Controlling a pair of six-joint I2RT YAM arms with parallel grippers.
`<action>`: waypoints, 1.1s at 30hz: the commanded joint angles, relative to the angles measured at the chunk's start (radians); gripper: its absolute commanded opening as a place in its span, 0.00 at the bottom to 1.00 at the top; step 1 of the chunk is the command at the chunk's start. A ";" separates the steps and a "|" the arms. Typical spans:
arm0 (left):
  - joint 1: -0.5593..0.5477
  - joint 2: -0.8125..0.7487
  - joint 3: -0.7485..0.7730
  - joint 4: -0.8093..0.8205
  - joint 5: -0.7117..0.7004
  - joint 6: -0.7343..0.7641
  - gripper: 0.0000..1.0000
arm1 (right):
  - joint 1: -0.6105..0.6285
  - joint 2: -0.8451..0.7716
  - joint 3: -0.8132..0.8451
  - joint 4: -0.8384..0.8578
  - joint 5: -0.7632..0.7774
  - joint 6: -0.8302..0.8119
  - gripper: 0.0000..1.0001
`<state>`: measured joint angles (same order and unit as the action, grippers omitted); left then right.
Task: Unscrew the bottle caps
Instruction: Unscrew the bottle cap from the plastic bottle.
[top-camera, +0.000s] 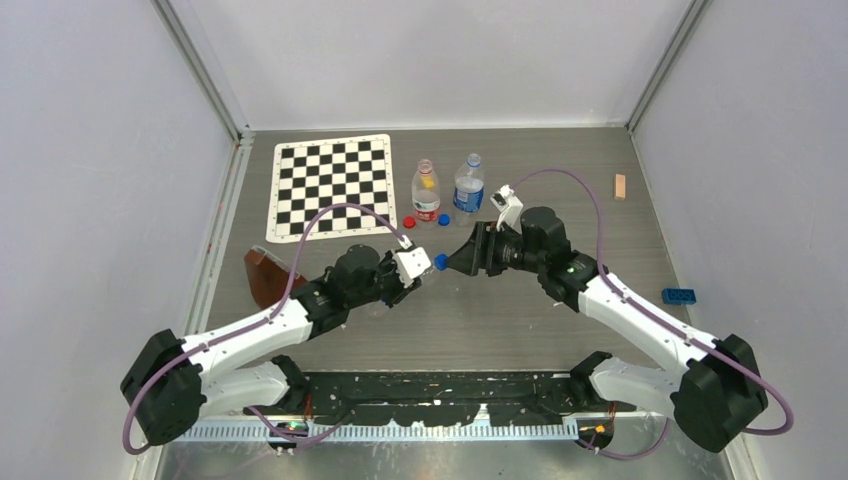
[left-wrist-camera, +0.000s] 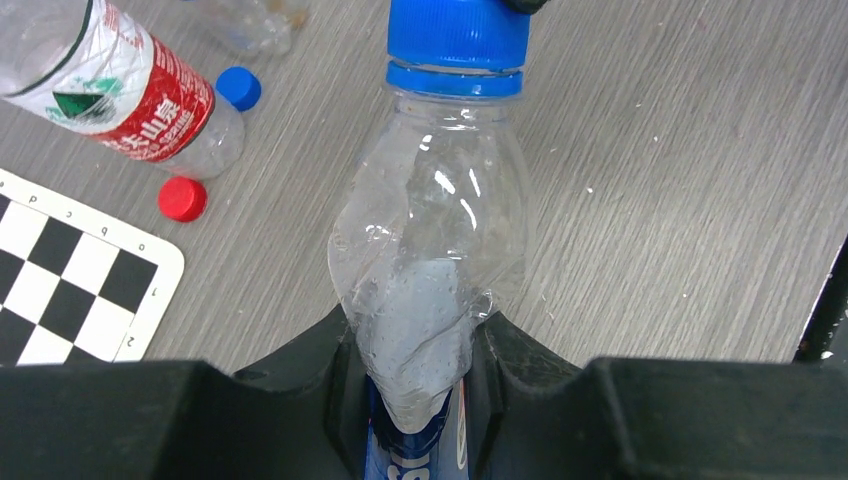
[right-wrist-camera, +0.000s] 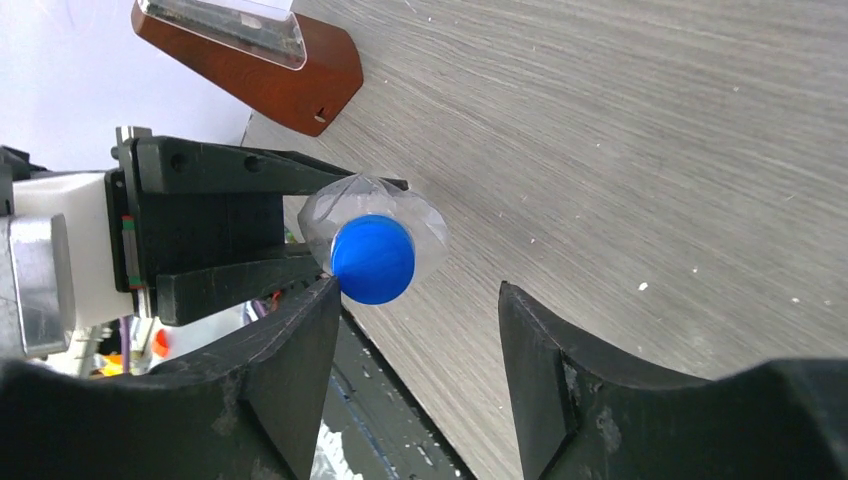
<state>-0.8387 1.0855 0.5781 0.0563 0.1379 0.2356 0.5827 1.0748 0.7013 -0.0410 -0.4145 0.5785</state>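
Now, blue cap (right-wrist-camera: 372, 259), beside parted right fingers (right-wrist-camera: 290, 350)

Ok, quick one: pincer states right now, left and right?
Left pincer: closed on the clear bottle, clamped around its crumpled body.
Right pincer: open, gripping nothing; the bottle's blue cap sits near one finger, not clamped.

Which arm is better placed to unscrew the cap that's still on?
Right. Its open right gripper faces the blue cap, while the left gripper is shut on the bottle, holding it.
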 joint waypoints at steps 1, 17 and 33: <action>-0.007 -0.041 -0.018 0.084 -0.016 0.007 0.00 | -0.001 0.034 0.060 0.032 -0.032 0.091 0.64; -0.008 -0.032 -0.019 0.085 -0.028 0.023 0.00 | -0.002 0.143 0.073 0.154 -0.121 0.158 0.44; 0.049 -0.025 0.021 -0.031 0.267 0.032 0.00 | 0.000 0.066 -0.057 0.253 -0.306 -0.080 0.01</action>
<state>-0.8318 1.0607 0.5533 0.0299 0.1913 0.2703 0.5770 1.1965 0.6930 0.1200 -0.6186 0.6155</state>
